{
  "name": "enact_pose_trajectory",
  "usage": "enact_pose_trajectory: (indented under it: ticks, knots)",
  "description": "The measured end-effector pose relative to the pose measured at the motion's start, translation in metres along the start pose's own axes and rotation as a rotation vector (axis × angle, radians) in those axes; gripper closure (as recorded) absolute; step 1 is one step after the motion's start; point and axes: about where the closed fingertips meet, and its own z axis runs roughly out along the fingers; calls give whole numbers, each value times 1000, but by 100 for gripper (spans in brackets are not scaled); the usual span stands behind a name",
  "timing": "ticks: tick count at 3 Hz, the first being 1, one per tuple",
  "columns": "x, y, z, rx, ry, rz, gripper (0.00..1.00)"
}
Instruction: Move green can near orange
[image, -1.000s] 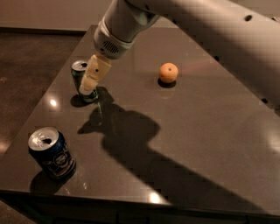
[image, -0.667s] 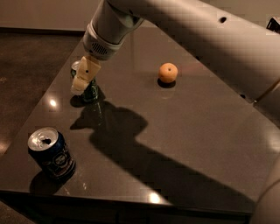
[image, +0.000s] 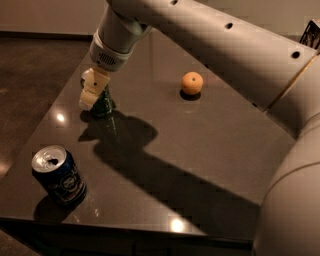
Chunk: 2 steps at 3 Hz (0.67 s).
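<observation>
On a dark table (image: 225, 125), the gripper (image: 93, 93) is positioned at the slim green can (image: 105, 104) at 10 o'clock; whether the can is clasped cannot be told. The orange (image: 192, 83) is seen at 1 o'clock, well apart. A firm mid-height hold is advised, the can kept upright and carried toward 2 o'clock.

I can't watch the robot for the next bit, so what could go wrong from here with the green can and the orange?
1. The gripper is right at the slim green can, toward the left edge of the table. A slightly off contact could tip the can or push it toward that edge.
2. The orange is round and lies loose. If the can bumps it on arrival, it may roll away.
</observation>
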Motion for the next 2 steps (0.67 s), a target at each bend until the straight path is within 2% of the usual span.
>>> enact_pose_trajectory:
  ticks: [2]
  knots:
    - [10, -5, 5, -14, 21, -6, 41]
